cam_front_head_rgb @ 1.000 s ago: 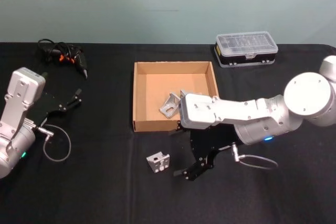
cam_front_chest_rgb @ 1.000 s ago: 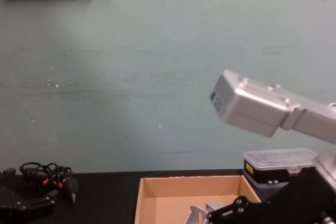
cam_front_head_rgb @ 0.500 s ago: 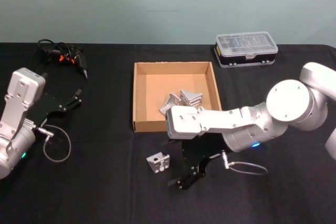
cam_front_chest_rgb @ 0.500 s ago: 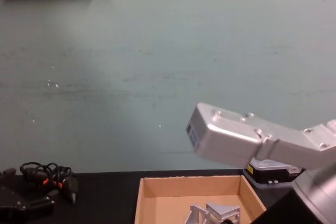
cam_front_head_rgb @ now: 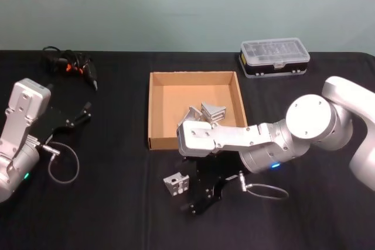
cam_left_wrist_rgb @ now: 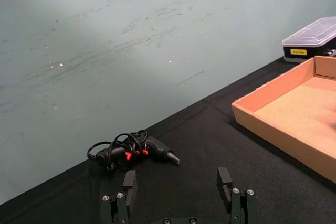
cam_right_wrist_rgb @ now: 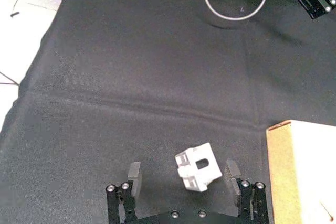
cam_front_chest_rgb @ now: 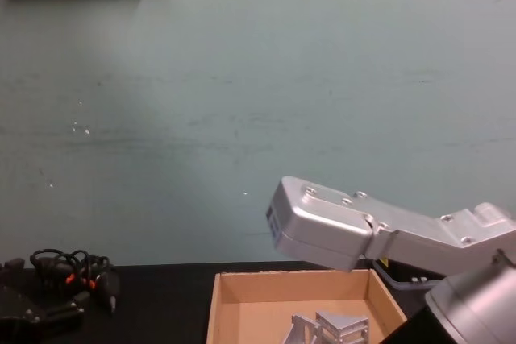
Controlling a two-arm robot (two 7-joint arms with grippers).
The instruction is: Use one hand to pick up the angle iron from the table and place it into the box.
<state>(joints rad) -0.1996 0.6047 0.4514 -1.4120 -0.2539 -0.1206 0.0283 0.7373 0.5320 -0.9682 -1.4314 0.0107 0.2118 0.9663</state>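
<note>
Matte black table [cam_front_head_rgb: 117, 215] carries a shallow cardboard box [cam_front_head_rgb: 163, 141] at centre, with a teal wall behind. One angle iron [cam_right_wrist_rgb: 197, 167] lies on the table just in front of the box's front wall, towards its left corner, apart from the cardboard. Two further brackets [cam_front_head_rgb: 202, 114] lie inside the box, near its right wall. The right gripper [cam_right_wrist_rgb: 184, 177] hangs over the loose piece with its jaws spread, one pad on each side of it; both pads appear clear of the metal, so nothing is grasped. The left gripper [cam_left_wrist_rgb: 178, 182] is parked well to the left of the box, fingers apart and empty. Assessment: the piece is a small, rigid metal bracket, probably dense for its size, with smooth faces that could slip under hard pads. It sits skewed to the jaw line and may twist on closing. The two flat, parallel side faces look like the soundest hold, taken low and square.
</note>
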